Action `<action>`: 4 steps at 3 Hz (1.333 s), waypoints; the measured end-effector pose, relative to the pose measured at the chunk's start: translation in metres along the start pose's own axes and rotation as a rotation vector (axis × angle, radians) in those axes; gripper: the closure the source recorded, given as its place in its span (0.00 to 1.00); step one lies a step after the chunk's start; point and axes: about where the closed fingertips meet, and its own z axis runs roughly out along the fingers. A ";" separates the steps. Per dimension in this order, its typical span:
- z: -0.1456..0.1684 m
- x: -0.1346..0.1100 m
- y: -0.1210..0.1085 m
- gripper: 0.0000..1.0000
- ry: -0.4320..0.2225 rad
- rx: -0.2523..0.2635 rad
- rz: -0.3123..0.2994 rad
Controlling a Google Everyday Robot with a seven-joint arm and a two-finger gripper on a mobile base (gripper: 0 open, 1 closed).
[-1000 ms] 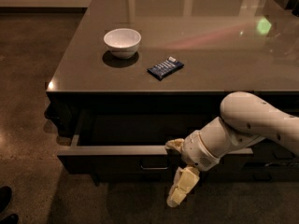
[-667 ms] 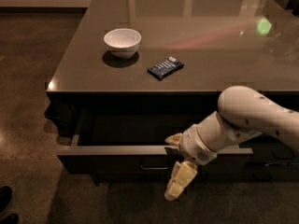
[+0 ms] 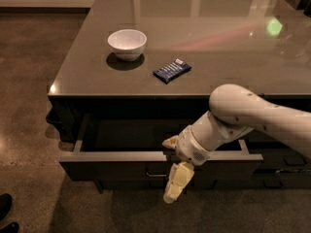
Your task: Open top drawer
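Note:
The top drawer [image 3: 116, 166] is a wide dark drawer under the tabletop. It stands pulled out toward me, with its light top rim showing and a dark inside. Its small loop handle [image 3: 156, 174] sits at the centre of the front. My gripper [image 3: 170, 169] is at the middle of the drawer's front edge, just right of the handle. One pale finger [image 3: 170, 142] reaches over the rim into the drawer. The other finger [image 3: 177, 182] hangs down in front of the drawer face. The fingers are spread apart and hold nothing.
A white bowl [image 3: 127, 43] and a dark blue snack packet [image 3: 172, 70] lie on the glossy tabletop [image 3: 228, 47]. More dark drawers [image 3: 286, 166] sit to the right behind my arm. Brown floor lies left and in front. A dark shoe [image 3: 6, 212] shows at bottom left.
My gripper and forearm have shifted a little to the left along the drawer front. The drawer stays pulled out by the same amount.

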 end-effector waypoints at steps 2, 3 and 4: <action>0.025 0.010 0.009 0.00 -0.018 -0.084 0.032; 0.022 0.016 0.045 0.00 -0.038 -0.135 0.075; 0.019 0.026 0.082 0.00 -0.062 -0.183 0.135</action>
